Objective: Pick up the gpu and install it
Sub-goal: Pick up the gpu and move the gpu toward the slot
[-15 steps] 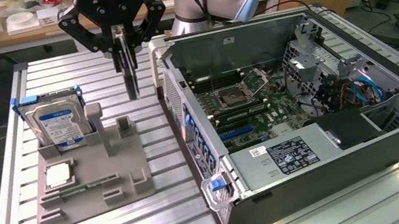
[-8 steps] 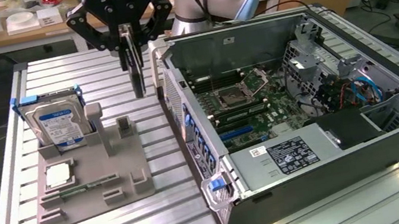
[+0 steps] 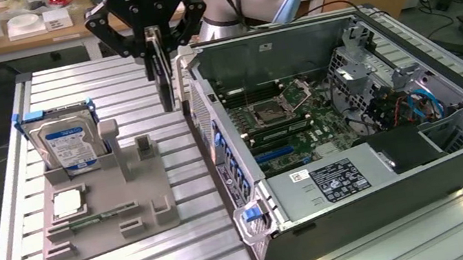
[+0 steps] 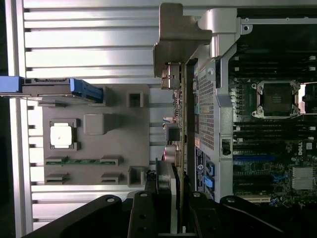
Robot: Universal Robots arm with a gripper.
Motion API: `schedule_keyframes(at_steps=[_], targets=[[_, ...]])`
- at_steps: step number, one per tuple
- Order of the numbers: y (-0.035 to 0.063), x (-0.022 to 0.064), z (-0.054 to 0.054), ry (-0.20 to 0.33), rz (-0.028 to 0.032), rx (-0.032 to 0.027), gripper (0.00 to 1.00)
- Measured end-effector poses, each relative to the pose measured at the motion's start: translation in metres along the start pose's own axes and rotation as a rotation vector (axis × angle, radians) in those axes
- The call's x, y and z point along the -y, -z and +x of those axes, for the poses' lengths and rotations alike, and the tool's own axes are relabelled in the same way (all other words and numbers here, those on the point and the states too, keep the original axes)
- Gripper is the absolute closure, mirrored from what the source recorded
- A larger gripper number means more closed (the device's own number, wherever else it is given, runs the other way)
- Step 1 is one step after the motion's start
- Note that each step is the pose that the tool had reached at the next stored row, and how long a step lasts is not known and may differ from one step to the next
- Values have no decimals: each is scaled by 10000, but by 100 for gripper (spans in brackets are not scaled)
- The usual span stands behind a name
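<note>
My gripper [image 3: 158,52] is shut on the gpu [image 3: 166,81], a thin dark card that hangs edge-on below the fingers. It is in the air over the slatted table, between the grey holder block [image 3: 103,199] and the rear wall of the open computer case [image 3: 352,125]. In the wrist view the gpu [image 4: 182,124] runs away from my gripper [image 4: 171,201] as a slim edge. Its metal bracket [image 4: 174,44] is at the far end, right beside the case's perforated back panel [image 4: 210,114]. The motherboard [image 3: 281,118] with its blue slots [image 3: 274,153] lies inside the case.
On the holder block stand a silver blue-labelled hard drive [image 3: 66,145], a processor chip [image 3: 68,203] and a small green memory stick [image 3: 92,220]. The case's upright side wall [image 3: 212,126] stands close to the card. Desks and a cabinet are behind the table.
</note>
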State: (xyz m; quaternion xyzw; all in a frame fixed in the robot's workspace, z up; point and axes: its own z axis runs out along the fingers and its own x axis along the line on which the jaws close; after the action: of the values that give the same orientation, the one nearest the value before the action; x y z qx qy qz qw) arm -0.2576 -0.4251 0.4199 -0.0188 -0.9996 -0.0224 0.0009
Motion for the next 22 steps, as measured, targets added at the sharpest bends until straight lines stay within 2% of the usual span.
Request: schedule_keyframes(at_steps=[22], targets=[[1,-8,-197,0,0,-1,72]])
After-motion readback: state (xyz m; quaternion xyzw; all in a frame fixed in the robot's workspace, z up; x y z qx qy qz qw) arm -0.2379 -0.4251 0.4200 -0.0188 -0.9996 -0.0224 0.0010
